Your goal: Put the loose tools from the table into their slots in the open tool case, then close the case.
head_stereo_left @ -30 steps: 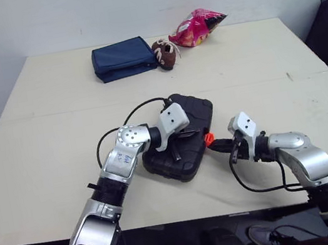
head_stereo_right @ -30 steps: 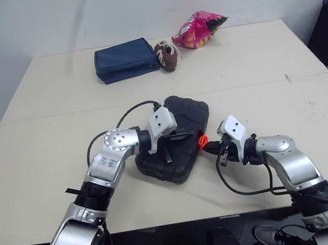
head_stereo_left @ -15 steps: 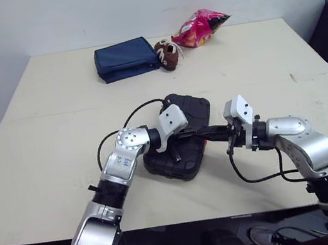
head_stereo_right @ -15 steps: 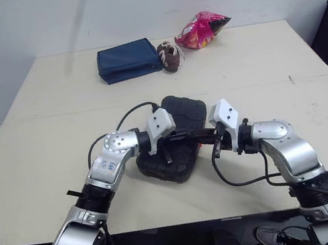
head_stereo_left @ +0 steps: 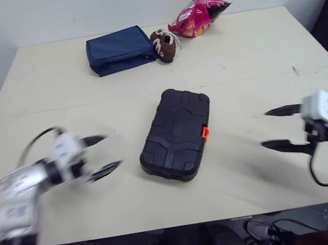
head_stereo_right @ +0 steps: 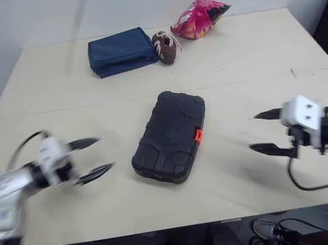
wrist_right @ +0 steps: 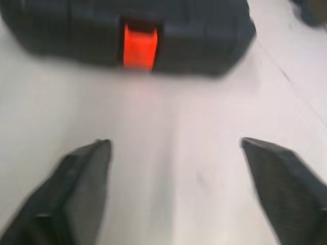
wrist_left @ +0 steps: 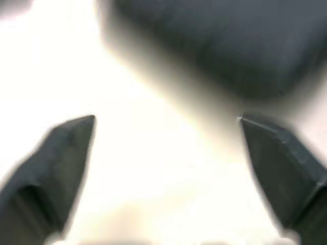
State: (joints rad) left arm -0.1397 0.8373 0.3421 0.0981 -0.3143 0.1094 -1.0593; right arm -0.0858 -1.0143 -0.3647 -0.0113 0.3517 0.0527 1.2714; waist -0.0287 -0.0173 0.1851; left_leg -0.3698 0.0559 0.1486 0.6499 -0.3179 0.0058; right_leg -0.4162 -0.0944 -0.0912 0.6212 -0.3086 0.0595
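Tool case (head_stereo_left: 176,135): closed, lying between the two tools.
Left tool (head_stereo_left: 110,151): wide, empty — near the case.
Right tool (head_stereo_left: 265,129): wide, empty — facing orange latch (head_stereo_left: 204,132).

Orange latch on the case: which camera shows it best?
The right wrist view: the orange latch faces it, large on the tool case. Both eye views show a small orange tab on its right edge.

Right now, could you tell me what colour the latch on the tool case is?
Orange-red; the latch shows best in the right wrist view.
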